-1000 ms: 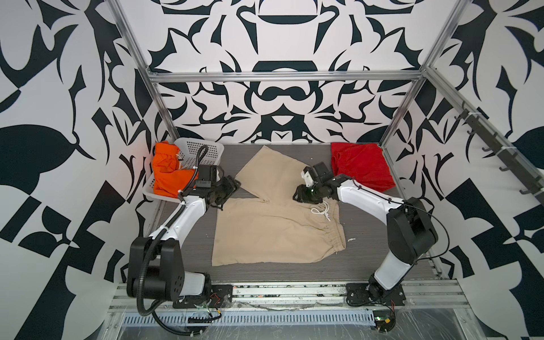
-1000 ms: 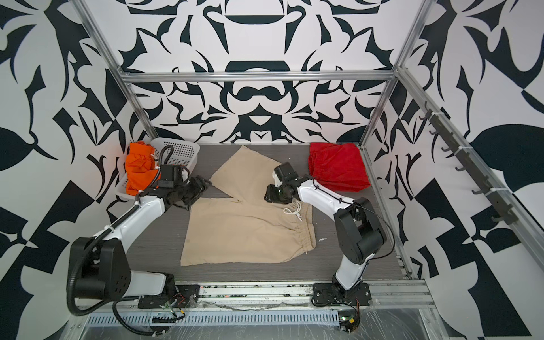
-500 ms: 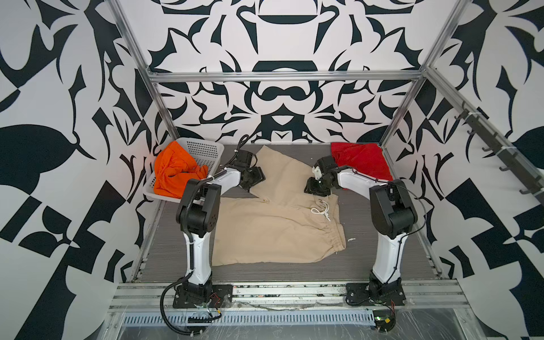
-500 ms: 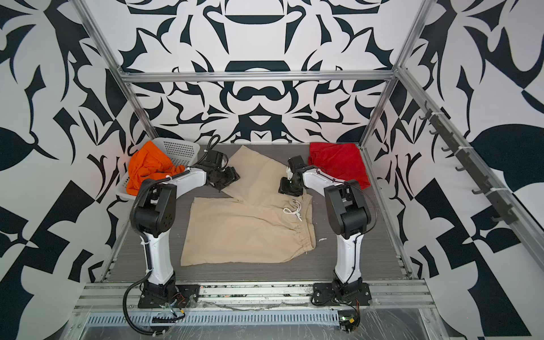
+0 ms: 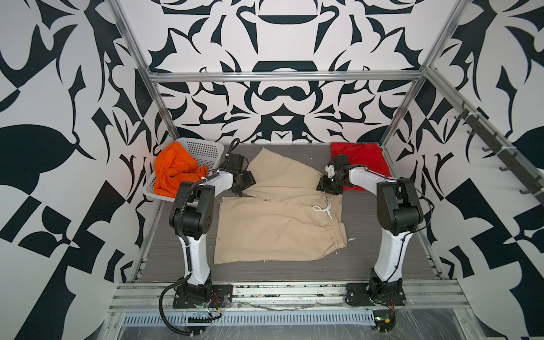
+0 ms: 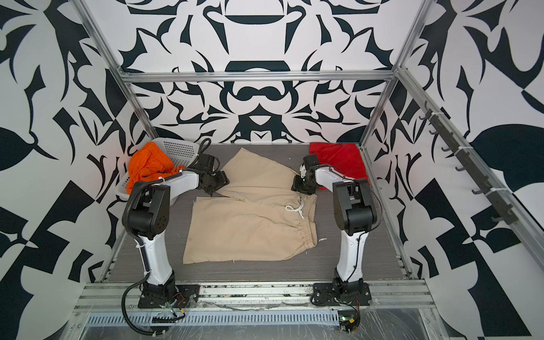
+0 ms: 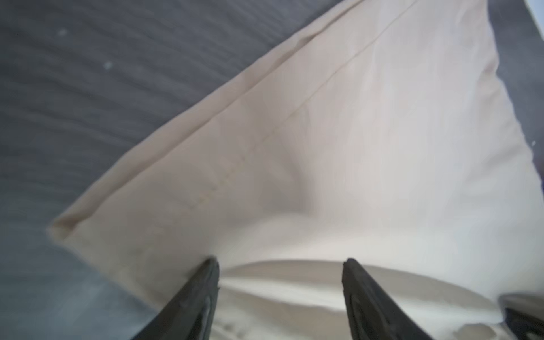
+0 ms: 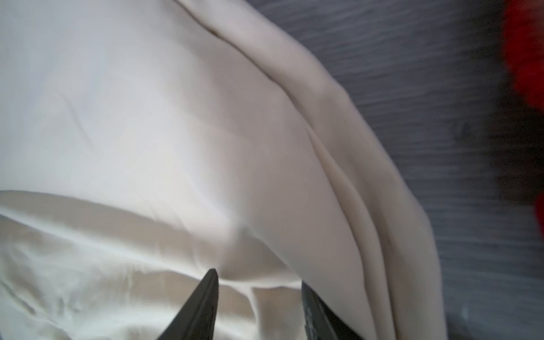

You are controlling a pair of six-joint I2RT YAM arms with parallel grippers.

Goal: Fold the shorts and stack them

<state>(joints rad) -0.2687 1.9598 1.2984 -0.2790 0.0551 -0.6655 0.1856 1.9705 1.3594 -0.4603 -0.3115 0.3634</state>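
Three pairs of shorts share one grey table (image 5: 382, 235), we count: the beige shorts (image 5: 279, 223) lie spread in the middle with one leg angled toward the back wall, the red shorts (image 5: 362, 159) lie flat in the far right corner, and the orange shorts (image 5: 173, 173) sit crumpled in the one white basket (image 5: 203, 150) at far left. Of two grippers, the left gripper (image 5: 238, 191) hangs, fingers apart, over that rear leg's hem, while the right gripper (image 5: 325, 190), fingers also apart, hangs over the beige edge near the waistband, beside the red pair. One white drawstring (image 5: 323, 209) lies knotted at the waist.
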